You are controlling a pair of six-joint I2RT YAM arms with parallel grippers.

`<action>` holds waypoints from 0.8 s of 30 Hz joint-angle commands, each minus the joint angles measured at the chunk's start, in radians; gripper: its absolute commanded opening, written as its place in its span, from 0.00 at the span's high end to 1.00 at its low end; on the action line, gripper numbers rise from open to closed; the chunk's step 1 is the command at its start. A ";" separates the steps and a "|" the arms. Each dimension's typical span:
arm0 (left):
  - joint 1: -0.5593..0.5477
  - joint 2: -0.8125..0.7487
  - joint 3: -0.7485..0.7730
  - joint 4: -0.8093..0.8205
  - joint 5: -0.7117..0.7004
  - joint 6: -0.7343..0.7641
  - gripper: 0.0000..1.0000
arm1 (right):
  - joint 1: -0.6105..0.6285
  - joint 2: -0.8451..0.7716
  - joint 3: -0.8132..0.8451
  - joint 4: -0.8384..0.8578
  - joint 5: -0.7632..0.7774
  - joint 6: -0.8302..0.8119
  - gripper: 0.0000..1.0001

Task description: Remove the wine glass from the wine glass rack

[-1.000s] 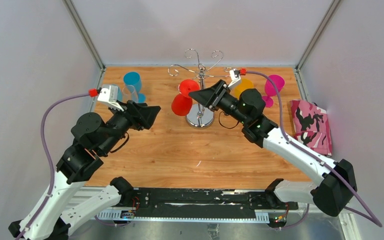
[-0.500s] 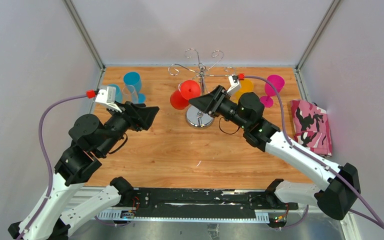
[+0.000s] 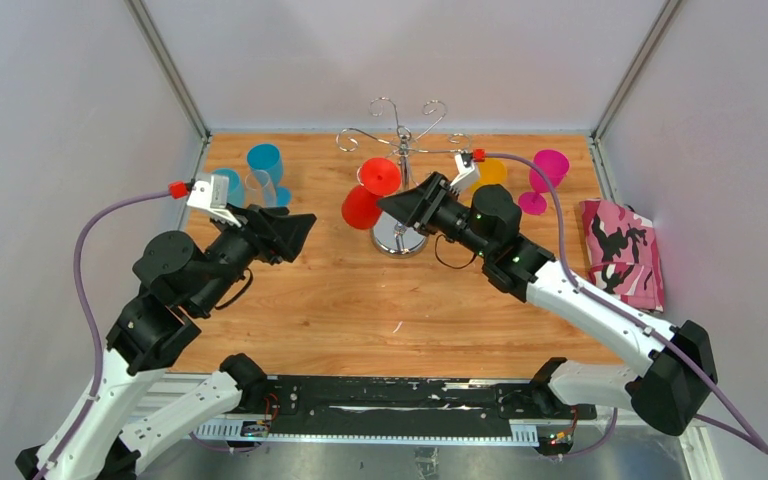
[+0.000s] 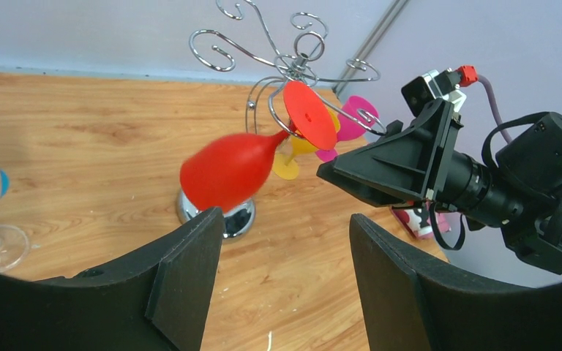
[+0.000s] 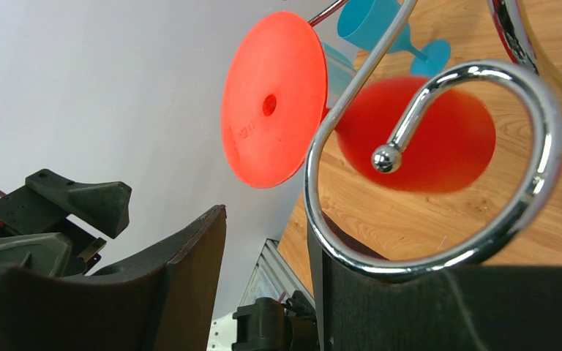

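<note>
The chrome wine glass rack stands mid-table on its round base. A red wine glass hangs tilted from one of its arms, foot up and bowl down to the left. My right gripper is open and empty, right beside the rack pole and just right of the red glass. In the right wrist view a spiral arm crosses my right finger, with the glass foot beyond. My left gripper is open and empty, left of the glass. The left wrist view shows the bowl above my fingers.
Two blue glasses and a clear glass stand at the back left. An orange glass and a magenta glass stand at the back right. A pink camouflage cloth lies by the right wall.
The red glass has swung a little on its arm. My right gripper has sunk a little beside the rack. My left arm has drawn slightly left.
</note>
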 commanded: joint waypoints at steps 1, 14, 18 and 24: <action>-0.007 -0.009 -0.002 -0.005 -0.004 0.025 0.31 | 0.015 0.009 0.014 0.054 0.029 -0.024 0.51; -0.007 -0.013 -0.011 0.006 0.015 0.039 0.31 | 0.016 0.009 0.038 0.078 0.045 -0.025 0.51; -0.007 -0.013 -0.012 0.007 0.016 0.039 0.31 | 0.015 -0.007 0.005 0.138 0.049 0.009 0.52; -0.007 -0.021 -0.013 0.010 0.022 0.035 0.31 | 0.016 -0.020 0.002 0.126 0.101 0.026 0.52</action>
